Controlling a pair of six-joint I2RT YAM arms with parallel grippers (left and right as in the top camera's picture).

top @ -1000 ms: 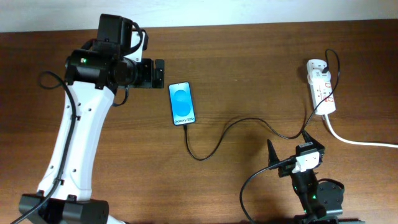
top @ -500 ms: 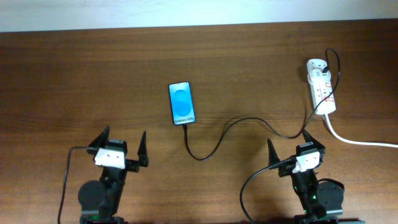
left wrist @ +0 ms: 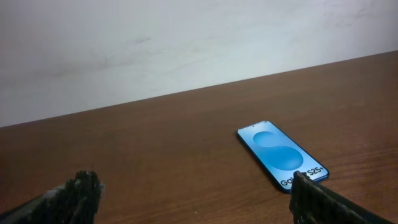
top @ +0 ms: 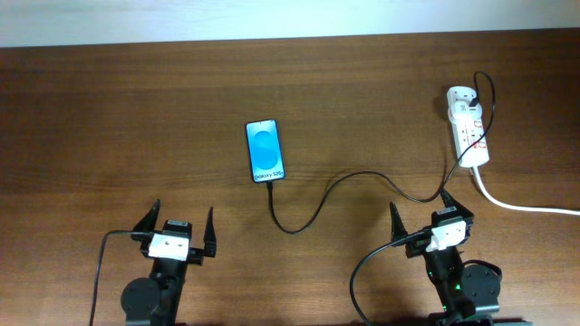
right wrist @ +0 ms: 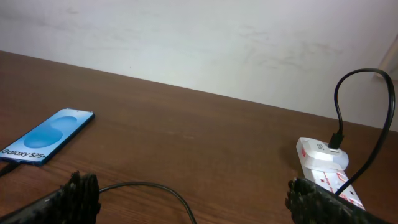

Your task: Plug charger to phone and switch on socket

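Observation:
The phone (top: 265, 150) lies face up on the table, blue screen lit; it also shows in the left wrist view (left wrist: 281, 154) and the right wrist view (right wrist: 46, 137). The charger cable (top: 335, 186) runs from the phone's bottom edge in a curve to the socket (top: 468, 125), a white power strip at the right; the cable (right wrist: 155, 190) and the socket (right wrist: 326, 167) also show in the right wrist view. My left gripper (top: 175, 232) is open and empty near the front edge. My right gripper (top: 424, 220) is open and empty, just in front of the cable.
The socket's thick white cord (top: 521, 204) trails off the right side of the wooden table (top: 362, 91). A pale wall (left wrist: 186, 43) stands behind the table's far edge.
My left arm has pulled back from beside the phone to the front left edge, gripper open. The phone, cable, socket and right arm have not moved.

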